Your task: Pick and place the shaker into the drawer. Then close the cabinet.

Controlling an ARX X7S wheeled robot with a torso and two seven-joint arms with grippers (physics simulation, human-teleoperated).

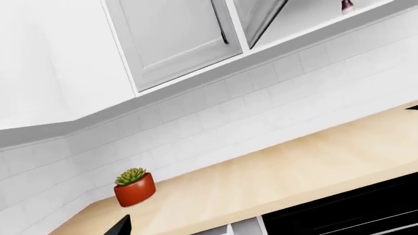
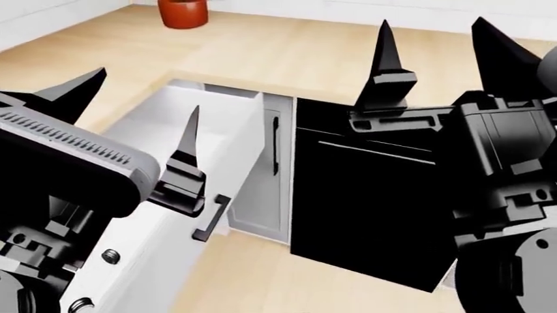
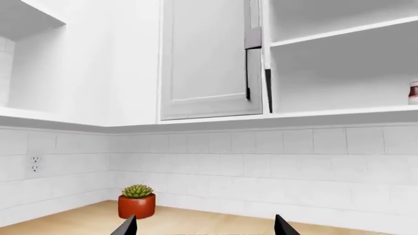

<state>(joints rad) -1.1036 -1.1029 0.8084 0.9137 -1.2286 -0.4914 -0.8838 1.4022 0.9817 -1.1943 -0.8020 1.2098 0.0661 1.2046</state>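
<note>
left gripper (image 2: pixel 130 107): open, empty | right gripper (image 2: pixel 444 52): open, empty | drawer (image 2: pixel 235 130): pulled out beneath left gripper | shaker: on upper shelf at right

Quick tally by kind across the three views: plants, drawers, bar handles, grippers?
Potted plant: 1
Open drawer: 1
Black bar handles: at least 3, drawer handle and cabinet door handles
Grippers: 2, left gripper, right gripper, both empty
Total: at least 7

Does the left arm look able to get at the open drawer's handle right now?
Probably yes: the left gripper hangs open above the drawer, its handle just below with nothing between.
</note>
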